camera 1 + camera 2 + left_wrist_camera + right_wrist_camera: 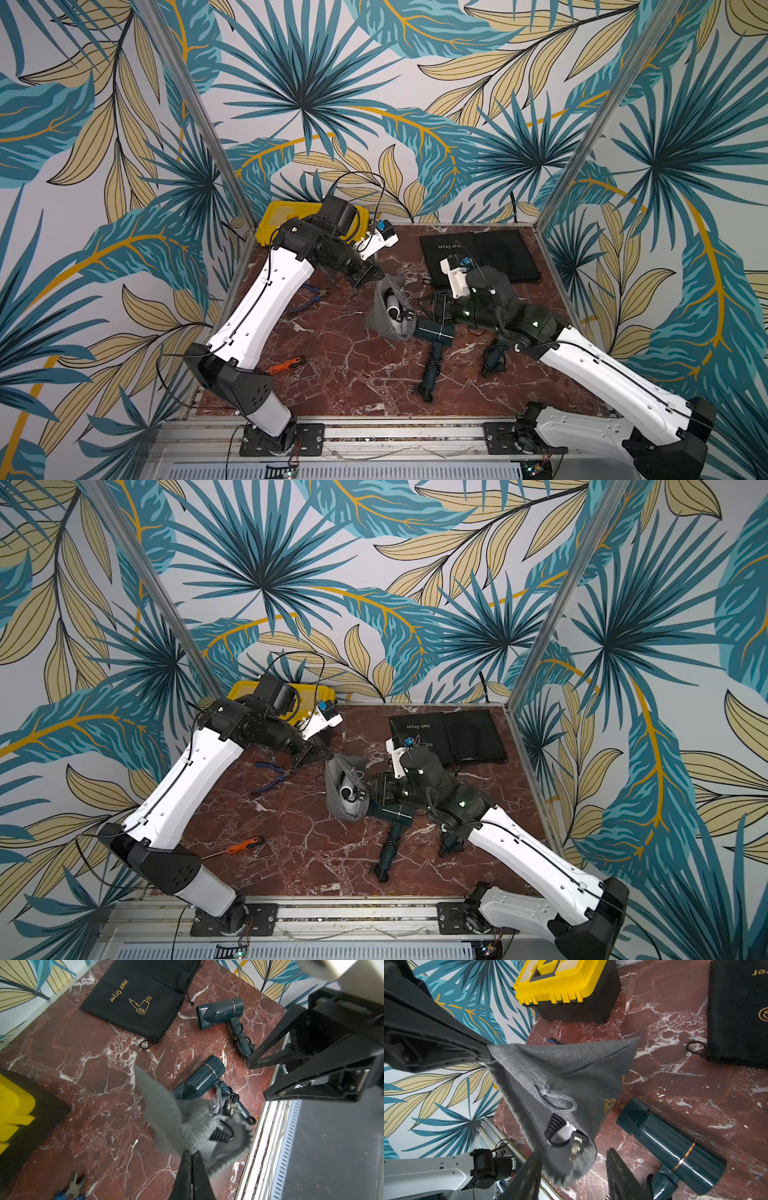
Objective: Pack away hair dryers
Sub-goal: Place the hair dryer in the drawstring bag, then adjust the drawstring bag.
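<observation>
Three hair dryers are in view. The one white hair dryer [562, 1132] sits inside the single grey pouch [166, 1109] at the middle of the counter [332, 374], its plug at the mouth. One teal dryer [204, 1079] lies just beside the pouch, and the other teal dryer [220, 1012] lies nearer the right edge. The left gripper [191, 1154] pinches the pouch's rim. The right gripper [257, 1079] stands spread near the mouth, gripping nothing. Two black bags [446, 249] [513, 253] lie at the far right corner and one yellow toolbox [562, 982] at the far left. One pair of pliers [270, 775] and one screwdriver [245, 845] lie toward the left edge.

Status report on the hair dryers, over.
Left end effector shut on grey pouch rim. Right end effector open beside its mouth. White hair dryer inside; two dark hair dryers on table. No obstruction seen.
</observation>
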You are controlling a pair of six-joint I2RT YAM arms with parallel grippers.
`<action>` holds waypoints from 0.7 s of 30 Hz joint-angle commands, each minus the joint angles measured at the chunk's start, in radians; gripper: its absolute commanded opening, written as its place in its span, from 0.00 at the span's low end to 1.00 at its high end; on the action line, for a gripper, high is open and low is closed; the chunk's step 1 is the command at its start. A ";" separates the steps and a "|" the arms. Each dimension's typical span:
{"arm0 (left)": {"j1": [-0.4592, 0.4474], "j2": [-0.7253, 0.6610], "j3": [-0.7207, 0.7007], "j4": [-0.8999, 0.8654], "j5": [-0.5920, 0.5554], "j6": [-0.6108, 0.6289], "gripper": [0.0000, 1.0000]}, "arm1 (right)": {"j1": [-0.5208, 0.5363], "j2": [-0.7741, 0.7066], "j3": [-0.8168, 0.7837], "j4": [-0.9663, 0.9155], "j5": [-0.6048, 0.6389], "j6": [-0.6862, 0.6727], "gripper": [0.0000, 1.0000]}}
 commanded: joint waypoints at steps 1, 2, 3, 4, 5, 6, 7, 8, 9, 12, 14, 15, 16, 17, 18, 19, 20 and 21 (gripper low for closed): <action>0.034 0.000 0.064 0.033 0.062 -0.053 0.00 | -0.002 -0.030 -0.060 0.042 -0.017 0.034 0.47; 0.040 0.002 0.074 0.032 0.081 -0.065 0.00 | -0.003 -0.038 -0.072 0.048 -0.024 0.043 0.46; 0.042 0.003 0.079 0.032 0.098 -0.076 0.00 | -0.002 -0.047 -0.083 0.053 -0.028 0.051 0.46; 0.045 0.004 0.086 0.033 0.116 -0.085 0.00 | -0.002 -0.054 -0.093 0.060 -0.038 0.058 0.46; 0.044 0.003 0.090 0.033 0.134 -0.090 0.00 | -0.002 -0.063 -0.108 0.077 -0.053 0.069 0.47; 0.045 0.004 0.094 0.033 0.149 -0.095 0.00 | -0.002 -0.068 -0.118 0.093 -0.063 0.077 0.47; 0.045 0.003 0.099 0.033 0.161 -0.103 0.00 | -0.001 -0.070 -0.124 0.096 -0.070 0.086 0.48; 0.044 0.001 0.104 0.032 0.171 -0.108 0.00 | 0.000 -0.069 -0.127 0.096 -0.076 0.096 0.49; 0.043 0.001 0.108 0.032 0.179 -0.113 0.00 | 0.000 -0.066 -0.131 0.102 -0.081 0.105 0.49; 0.044 -0.003 0.114 0.034 0.196 -0.123 0.00 | 0.013 -0.057 -0.158 0.164 -0.104 0.133 0.52; 0.044 -0.005 0.114 0.037 0.190 -0.131 0.00 | 0.025 -0.044 -0.169 0.199 -0.109 0.147 0.52; 0.044 -0.006 0.114 0.042 0.185 -0.134 0.00 | 0.030 -0.037 -0.170 0.211 -0.107 0.152 0.53; 0.044 -0.005 0.114 0.043 0.181 -0.138 0.00 | 0.037 -0.026 -0.172 0.227 -0.104 0.159 0.53; 0.045 -0.005 0.114 0.046 0.179 -0.140 0.00 | 0.042 -0.013 -0.171 0.241 -0.107 0.164 0.54; 0.044 -0.006 0.115 0.048 0.178 -0.143 0.00 | 0.044 -0.002 -0.168 0.249 -0.105 0.168 0.54; 0.045 -0.005 0.115 0.050 0.180 -0.147 0.00 | 0.044 0.009 -0.167 0.251 -0.103 0.173 0.54; 0.045 -0.003 0.117 0.053 0.180 -0.149 0.00 | 0.044 0.019 -0.167 0.285 -0.100 0.175 0.54; 0.045 -0.004 0.118 0.054 0.181 -0.151 0.00 | 0.066 0.029 -0.167 0.297 -0.095 0.178 0.54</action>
